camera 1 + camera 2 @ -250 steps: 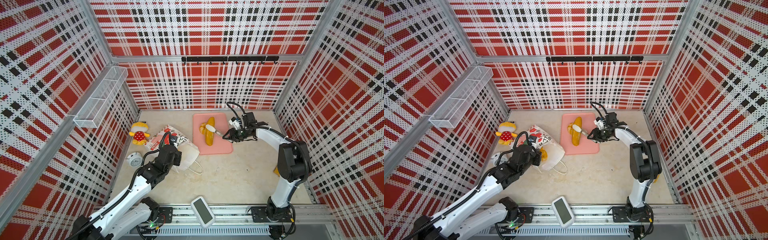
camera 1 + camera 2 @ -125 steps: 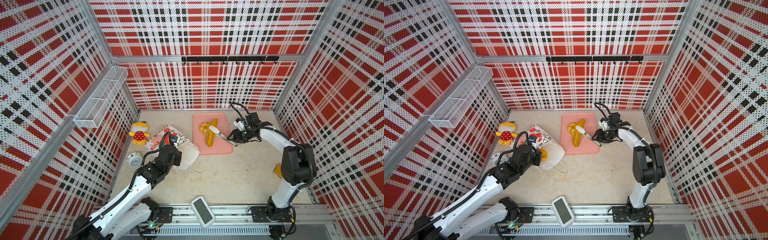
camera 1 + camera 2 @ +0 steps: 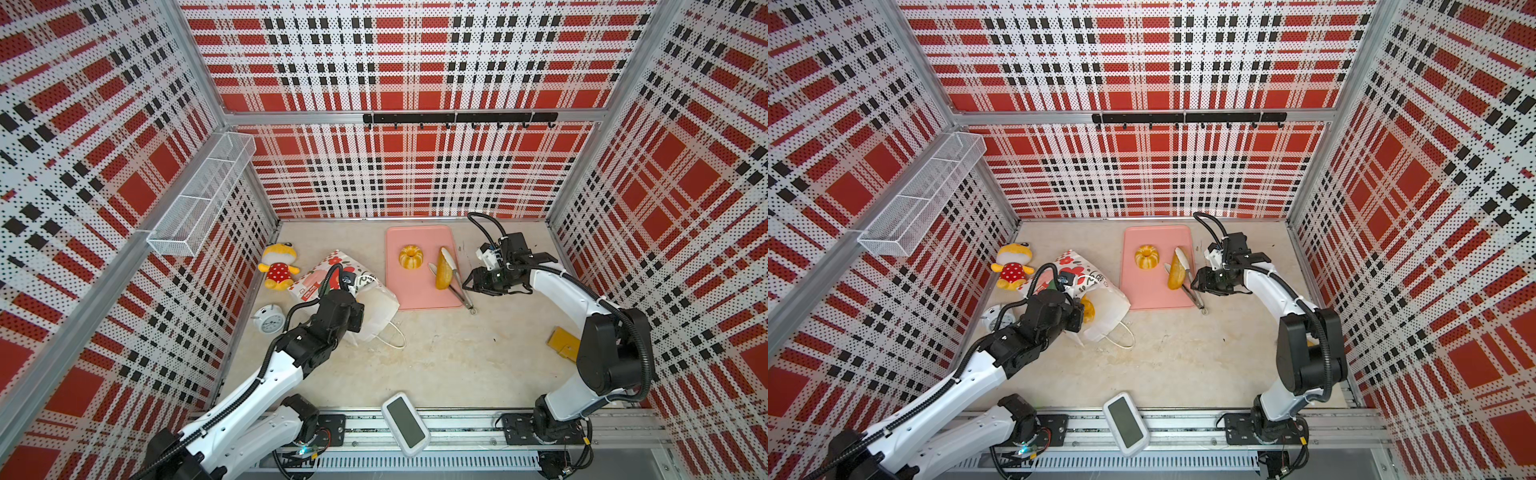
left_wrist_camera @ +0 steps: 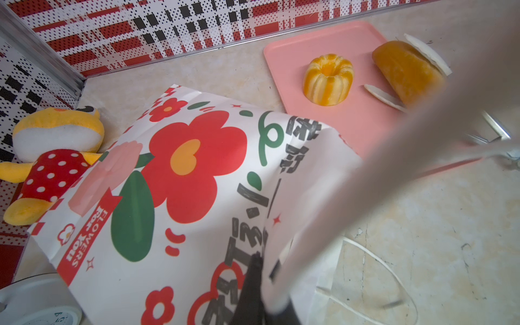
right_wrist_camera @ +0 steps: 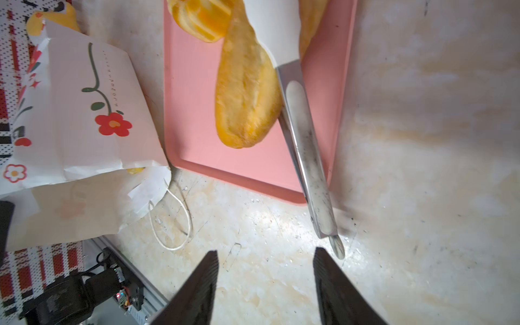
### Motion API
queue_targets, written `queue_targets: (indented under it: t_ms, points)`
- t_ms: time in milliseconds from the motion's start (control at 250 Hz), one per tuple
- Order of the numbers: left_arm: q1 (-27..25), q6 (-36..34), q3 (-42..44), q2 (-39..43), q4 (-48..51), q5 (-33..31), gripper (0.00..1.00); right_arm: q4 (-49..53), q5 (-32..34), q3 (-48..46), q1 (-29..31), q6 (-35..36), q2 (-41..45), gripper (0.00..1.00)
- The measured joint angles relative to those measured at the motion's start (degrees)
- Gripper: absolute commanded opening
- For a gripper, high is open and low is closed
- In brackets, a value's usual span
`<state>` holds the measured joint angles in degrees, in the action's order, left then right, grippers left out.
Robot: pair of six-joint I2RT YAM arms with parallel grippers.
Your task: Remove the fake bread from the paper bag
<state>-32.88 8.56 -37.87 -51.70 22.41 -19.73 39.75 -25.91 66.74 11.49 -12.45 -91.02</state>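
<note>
Evidently, in both top views a ring cake (image 3: 410, 257) and long loaf (image 3: 443, 272) lie on the pink tray (image 3: 409, 291). The paper bag (image 3: 380, 305) lies left of it, and in a top view a golden bread (image 3: 1087, 309) shows inside. Left wrist: left claw (image 4: 263, 277) clamped on the bag's rim. Right wrist: right claw (image 5: 266, 251) agape, empty, near the tongs (image 5: 304, 146).

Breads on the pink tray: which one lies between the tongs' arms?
The long loaf, lying between the white tips of the tongs; the fluted ring cake sits apart.
</note>
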Motion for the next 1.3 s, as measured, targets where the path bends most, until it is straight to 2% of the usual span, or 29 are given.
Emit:
queue_targets:
  t_ms: [272,472,552,876,1156,1301]
  points:
    - [0.0,0.0,0.0,0.0,0.0,0.0,0.0,-5.9,4.0,-4.8,0.3,1.6,0.7,0.63]
    - [0.0,0.0,0.0,-0.1,0.0,0.0,0.0,-6.9,6.3,-3.9,2.2,3.5,-4.5,0.64]
    - [-0.1,0.0,0.0,-0.1,0.0,0.0,0.0,-6.5,7.2,-2.6,3.1,4.3,-6.4,0.68]
    - [-0.1,0.0,0.0,-0.6,0.0,0.0,0.0,-6.1,10.7,-0.5,7.0,7.0,-7.5,0.69]
    - [-0.1,0.0,0.0,-0.7,0.0,0.0,0.0,-4.2,15.3,1.1,9.4,10.2,-13.1,0.58]
    - [-0.1,0.0,0.0,-0.7,0.0,0.0,0.0,-2.0,16.6,2.3,9.9,11.6,-13.4,0.45]
